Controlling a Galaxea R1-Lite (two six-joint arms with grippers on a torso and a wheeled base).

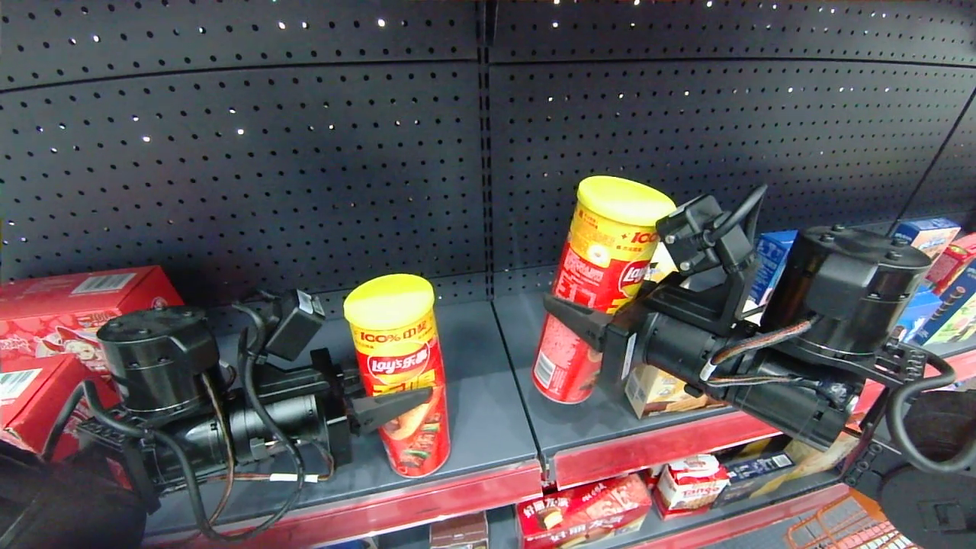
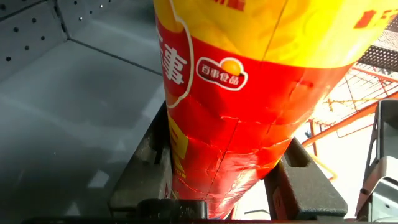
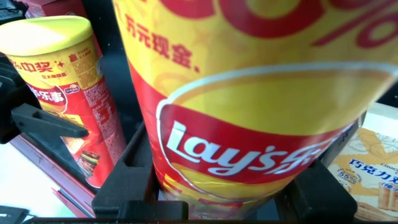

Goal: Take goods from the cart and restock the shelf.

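Left gripper [image 1: 393,400] clamped on left chip can [image 1: 396,358]; can upright on shelf [image 1: 488,427], near front edge; right gripper [image 1: 583,324] clamped on right chip can [image 1: 610,252]; can tilted, farther back, right of left can; beige box [image 1: 656,390] just beside it; red boxes [image 1: 69,305] far left; pegboard [image 1: 305,152] at back.

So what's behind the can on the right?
A beige box on the shelf, then the pegboard wall. The can and right gripper cover most of the box.
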